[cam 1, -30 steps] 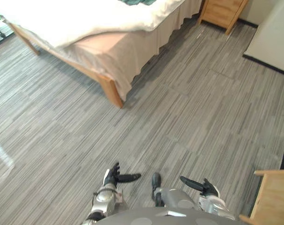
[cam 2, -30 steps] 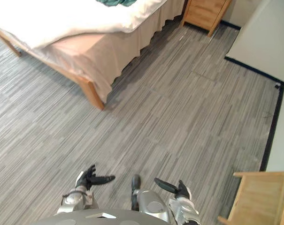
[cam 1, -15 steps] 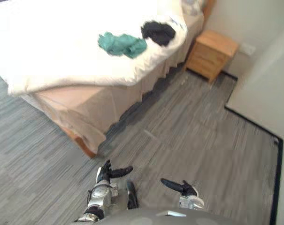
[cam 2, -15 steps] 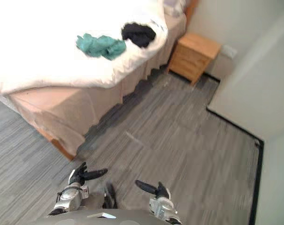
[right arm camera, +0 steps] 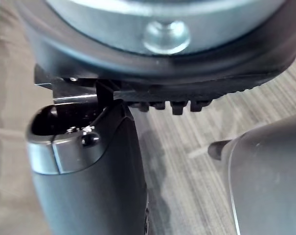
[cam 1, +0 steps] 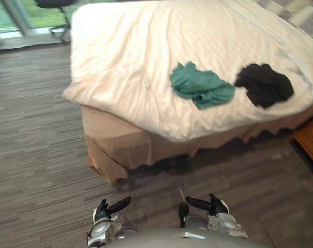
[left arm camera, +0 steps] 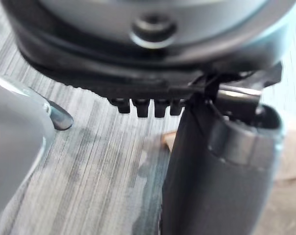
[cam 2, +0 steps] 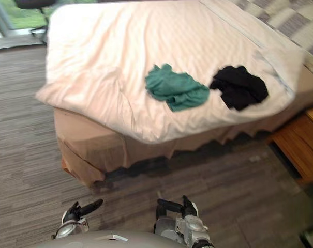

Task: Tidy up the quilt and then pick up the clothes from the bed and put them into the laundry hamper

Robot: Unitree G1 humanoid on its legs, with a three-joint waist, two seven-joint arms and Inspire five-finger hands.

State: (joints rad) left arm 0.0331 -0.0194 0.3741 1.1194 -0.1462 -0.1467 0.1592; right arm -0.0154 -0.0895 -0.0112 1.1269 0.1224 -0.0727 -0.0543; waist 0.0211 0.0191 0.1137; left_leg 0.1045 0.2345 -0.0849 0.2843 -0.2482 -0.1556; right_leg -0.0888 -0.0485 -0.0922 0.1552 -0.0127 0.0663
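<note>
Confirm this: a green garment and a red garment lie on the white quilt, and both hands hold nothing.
Wrong in one respect: the second garment is black, not red. The left eye view shows the green garment and the black garment lying apart on the white quilt. The left hand and right hand do hold nothing.

Head stereo pair, downward, toward bed

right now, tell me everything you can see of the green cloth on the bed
The green cloth is a teal garment that looks soft and thin. It is crumpled into bunched folds rather than spread flat. It lies on the white quilt, close to the quilt's near edge. It sits beside the black cloth but apart from it. Nothing else touches it.
</note>
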